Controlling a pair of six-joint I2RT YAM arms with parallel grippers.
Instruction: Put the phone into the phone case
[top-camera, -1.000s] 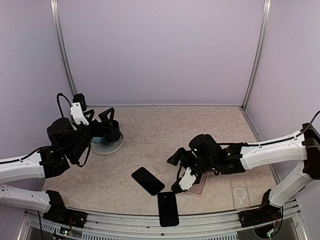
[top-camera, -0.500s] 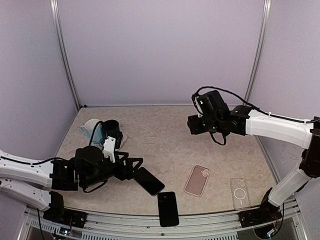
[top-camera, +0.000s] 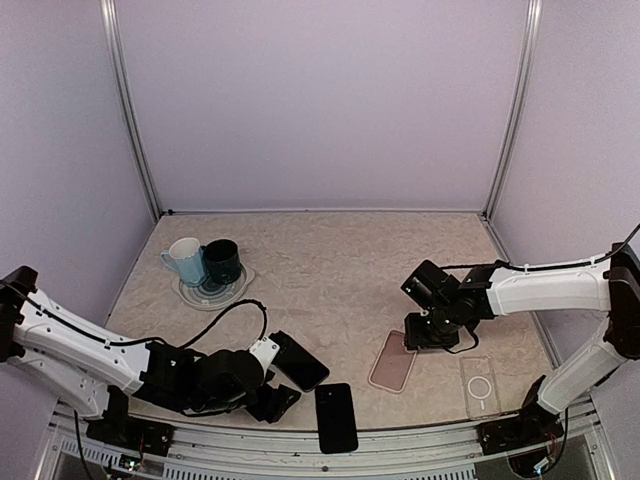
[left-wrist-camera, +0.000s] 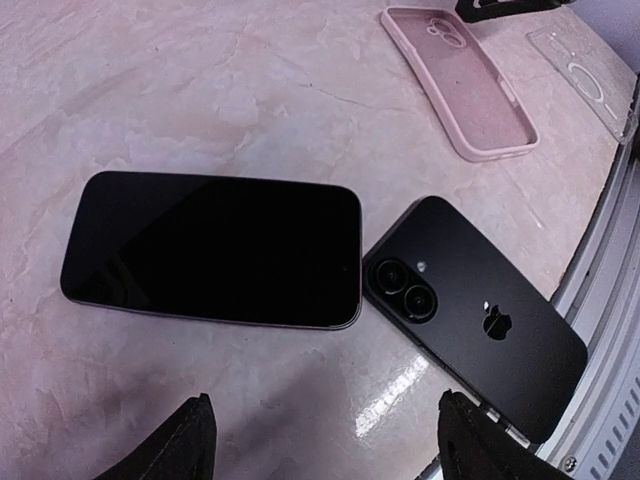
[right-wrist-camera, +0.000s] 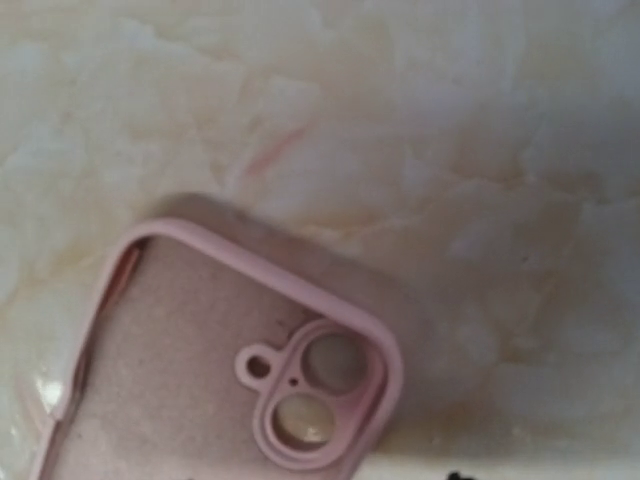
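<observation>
The left gripper (left-wrist-camera: 325, 445) sits low before two phones; the right gripper (top-camera: 425, 335) hovers above a pink phone case (right-wrist-camera: 220, 370).
The left jaws are spread and empty. A screen-up phone (left-wrist-camera: 210, 250) lies just ahead of them, with a face-down black phone (left-wrist-camera: 470, 315) just beside it to the right. The case's camera end sits beneath the right gripper, whose grip cannot be made out.

The top external camera is looking down from high behind the near edge, covering the whole surface (top-camera: 330, 250). The left wrist camera is sitting low, facing obliquely across it. The right wrist camera is pointing steeply down, very close. All three are showing the pink case (top-camera: 393, 362)
</observation>
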